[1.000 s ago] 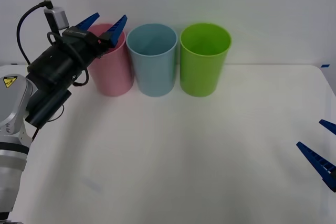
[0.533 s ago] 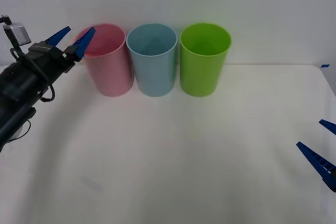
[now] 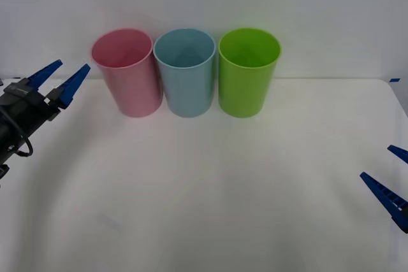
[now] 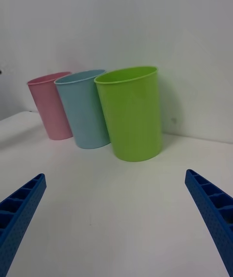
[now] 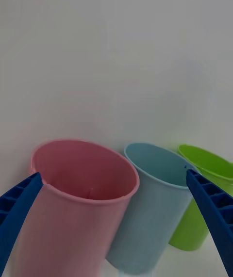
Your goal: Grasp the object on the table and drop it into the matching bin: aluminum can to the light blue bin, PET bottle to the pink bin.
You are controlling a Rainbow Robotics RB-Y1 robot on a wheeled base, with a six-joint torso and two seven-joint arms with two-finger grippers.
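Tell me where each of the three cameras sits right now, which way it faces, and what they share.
Front view: above the arms, looking forward and down at the table; left gripper at the left edge, right gripper at the right edge, both open.
Right wrist view: low over the table, facing the lime green bin side-on; its own blue fingers at the corners.
Left wrist view: higher, facing the wall and looking into the pink bin; own fingers at the corners.
Shared: all show the pink bin, light blue bin and lime green bin in a row.

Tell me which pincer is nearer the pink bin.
Left. The left pincer hangs open just off the pink bin, on its outer side; the right pincer sits open at the table's far right edge.
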